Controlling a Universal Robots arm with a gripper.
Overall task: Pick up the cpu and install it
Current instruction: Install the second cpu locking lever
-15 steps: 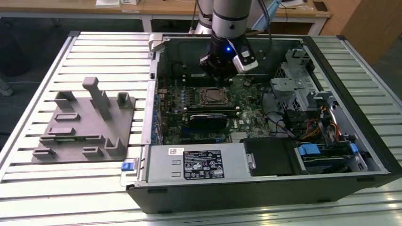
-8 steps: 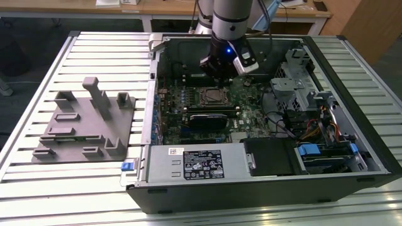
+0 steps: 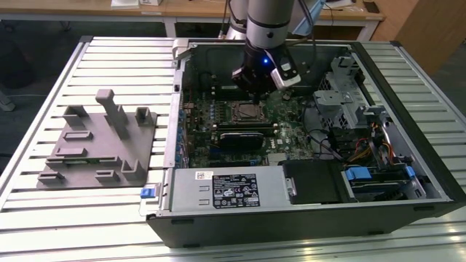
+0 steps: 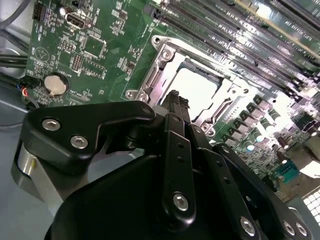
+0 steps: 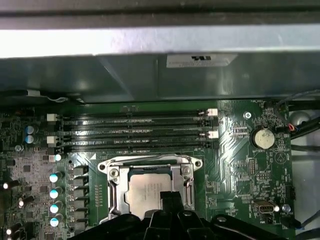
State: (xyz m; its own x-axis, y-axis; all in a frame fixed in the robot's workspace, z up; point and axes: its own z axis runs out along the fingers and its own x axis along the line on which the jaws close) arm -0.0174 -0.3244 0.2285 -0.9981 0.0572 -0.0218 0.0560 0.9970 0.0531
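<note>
The cpu [image 5: 142, 192] is a pale silver square lying flat inside the metal-framed socket [image 5: 114, 180] on the green motherboard; in the second wrist view the cpu [image 4: 200, 87] sits in the same frame [image 4: 150, 87]. My gripper [image 5: 168, 197] hangs directly over the chip's edge, its two black fingers pressed together with nothing between them. In the second wrist view the gripper [image 4: 176, 97] ends just above the chip. In the exterior view the gripper [image 3: 256, 97] reaches down into the open computer case, right over the socket [image 3: 246, 112].
Memory slots [image 5: 132, 132] run beside the socket, and a coin battery [image 5: 262, 138] lies on the board. A black block [image 3: 246, 139] sits below the socket in the case. A grey tray [image 3: 98, 142] with upright holders stands on the slatted table at the exterior view's left.
</note>
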